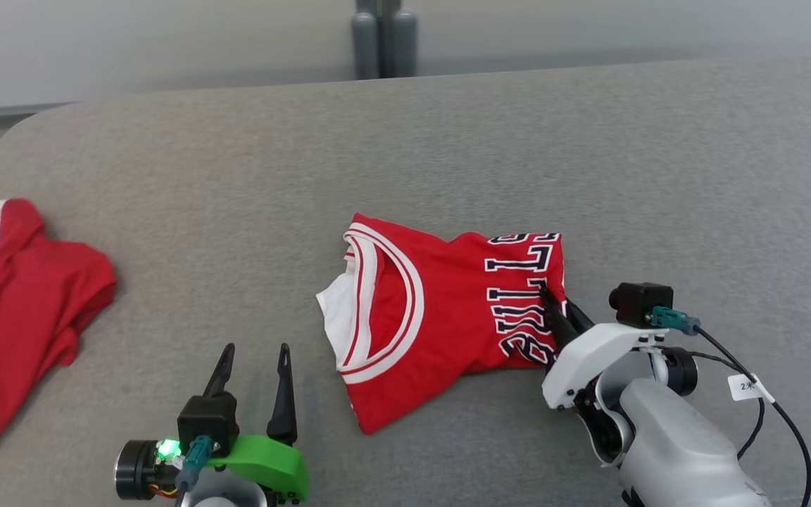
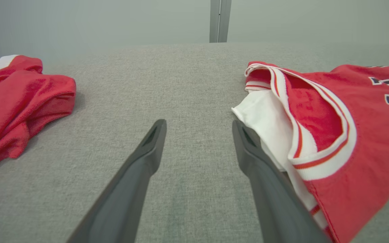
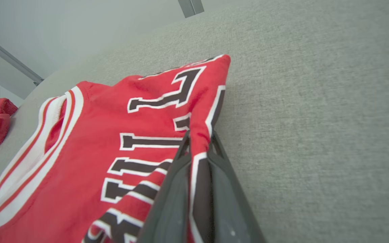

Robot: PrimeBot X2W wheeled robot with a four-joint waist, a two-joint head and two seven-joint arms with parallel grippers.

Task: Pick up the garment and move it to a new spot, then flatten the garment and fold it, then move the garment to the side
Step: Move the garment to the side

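Your garment, the red jersey (image 1: 441,310), lies folded near the middle of the grey bench (image 1: 448,141), with its neckline toward the robot's left and the dark lettering toward its right. The right gripper (image 1: 553,301) is closed on that lettered edge. In the right wrist view both fingers press together with a ridge of red cloth pinched up between them, a hold that looks meant to lift or drag the bundle without it unfolding. The left gripper (image 1: 256,350) is spread wide and empty, low over the bench just beside the white collar side, probably placed to support that end; whether a finger brushes the cloth you cannot tell. A second red garment (image 1: 18,310) sits well apart at the bench's left end, likely the side pile
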